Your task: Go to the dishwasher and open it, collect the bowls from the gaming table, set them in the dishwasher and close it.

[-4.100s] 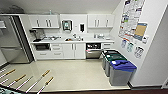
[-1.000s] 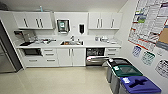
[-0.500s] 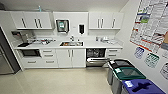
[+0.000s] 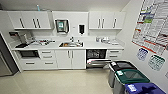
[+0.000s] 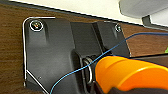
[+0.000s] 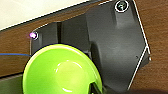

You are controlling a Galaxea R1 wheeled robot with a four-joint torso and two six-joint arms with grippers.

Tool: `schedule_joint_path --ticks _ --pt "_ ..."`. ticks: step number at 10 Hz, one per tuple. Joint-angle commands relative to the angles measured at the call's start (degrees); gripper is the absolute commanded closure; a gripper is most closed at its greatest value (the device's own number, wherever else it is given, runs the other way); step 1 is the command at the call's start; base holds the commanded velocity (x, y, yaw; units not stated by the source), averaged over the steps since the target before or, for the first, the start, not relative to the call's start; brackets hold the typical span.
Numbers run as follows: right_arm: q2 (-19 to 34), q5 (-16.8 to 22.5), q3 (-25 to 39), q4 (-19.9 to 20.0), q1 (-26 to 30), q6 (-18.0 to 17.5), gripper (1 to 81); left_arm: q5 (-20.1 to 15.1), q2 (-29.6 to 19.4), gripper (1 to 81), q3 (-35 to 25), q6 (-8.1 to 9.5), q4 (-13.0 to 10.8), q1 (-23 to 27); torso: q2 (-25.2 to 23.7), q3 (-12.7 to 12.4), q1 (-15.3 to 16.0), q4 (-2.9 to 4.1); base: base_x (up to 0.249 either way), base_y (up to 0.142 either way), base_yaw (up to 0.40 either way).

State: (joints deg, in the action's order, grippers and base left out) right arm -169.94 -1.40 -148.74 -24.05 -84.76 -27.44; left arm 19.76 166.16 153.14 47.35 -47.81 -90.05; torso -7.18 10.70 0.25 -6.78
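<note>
Dishwasher [image 4: 96, 58] sits straight ahead and a little to the right in the head view, built into the run of white cabinets under the worktop [image 4: 90, 45], to the right of the sink [image 4: 71, 44]. Its door hangs dropped open, the steel front [image 4: 98, 62] lying roughly level and pointing out toward the robot, with the dark racked interior showing above it. Three bins stand along the right wall, the nearest-to-the-door black bin [image 4: 119, 69] just beside the open door, then a green-lidded bin [image 4: 130, 79] and a blue-lidded bin [image 4: 143, 88].

Both arms carry a load. The left wrist view shows an orange bowl [image 5: 127, 72] close against the camera, and the right wrist view shows a green bowl [image 6: 61, 71], its hollow facing the lens. Each bowl lies right at its own arm's fingers, and by that closeness I judge each to be held, but the fingers themselves cannot be made out, so I cannot tell how far apart they stand or where they pinch the rim.

The relation that matters: the open racks lie forward and slightly right of the robot, well apart from it across bare floor [image 4: 62, 82]. The right arm, with the green bowl, looks the nearer to the opening, and the bins narrow the approach on that side
</note>
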Motion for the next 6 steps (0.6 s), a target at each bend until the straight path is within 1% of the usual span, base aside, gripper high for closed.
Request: schedule_joint_path --ticks 1,6 --pt "0.3 2.6 0.3 -0.3 2.5 0.1 81.1 -1.3 -0.6 81.1 0.0 0.02 -0.3 1.8 0.0 0.0 0.0 0.00 0.137 0.000 0.000" --pt "0.1 2.6 0.3 -0.4 2.6 0.0 81.1 -1.3 -0.7 81.1 0.0 0.02 -0.1 1.7 0.0 0.0 0.0 0.00 0.122 0.000 0.000"
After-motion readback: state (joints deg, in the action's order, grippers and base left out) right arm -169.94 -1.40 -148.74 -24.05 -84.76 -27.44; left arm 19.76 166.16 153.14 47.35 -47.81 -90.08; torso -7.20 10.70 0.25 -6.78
